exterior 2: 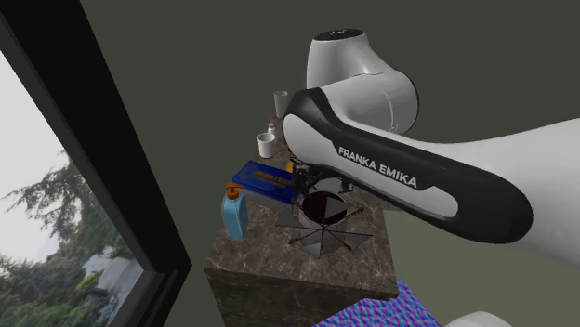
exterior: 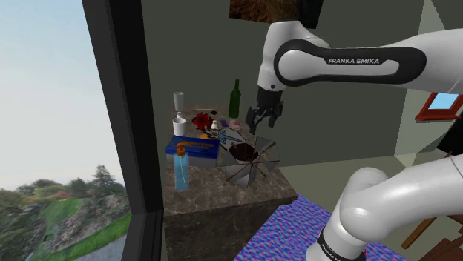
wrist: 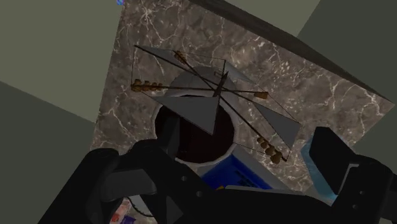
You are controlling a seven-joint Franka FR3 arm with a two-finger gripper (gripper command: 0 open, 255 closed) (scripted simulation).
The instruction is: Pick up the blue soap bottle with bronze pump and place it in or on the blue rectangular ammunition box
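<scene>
end effector [exterior: 264,126] is hovering over the dark bowl [exterior: 241,152] with fingers spread, blue soap bottle [exterior: 181,170] is standing upright on counter [exterior: 222,196] just beside blue box [exterior: 196,146], possibly touching

blue soap bottle [exterior 2: 234,218] upright at counter [exterior 2: 265,253] edge, just beside blue box [exterior 2: 263,176]; white arm [exterior 2: 418,176] overhead.

**Shoulder view:** from behind and beside the arm [exterior: 337,63], looking down at the stone-topped counter [exterior: 222,196] from middle distance, window frame [exterior: 122,111] on its left. **Second exterior view:** nearer, on a similar heading (the arm crowds its right). **Wrist view:** close above, looking down. All three share the countertop, the grey spoked canopy [wrist: 210,105] and the blue box [exterior 2: 265,176].
</scene>
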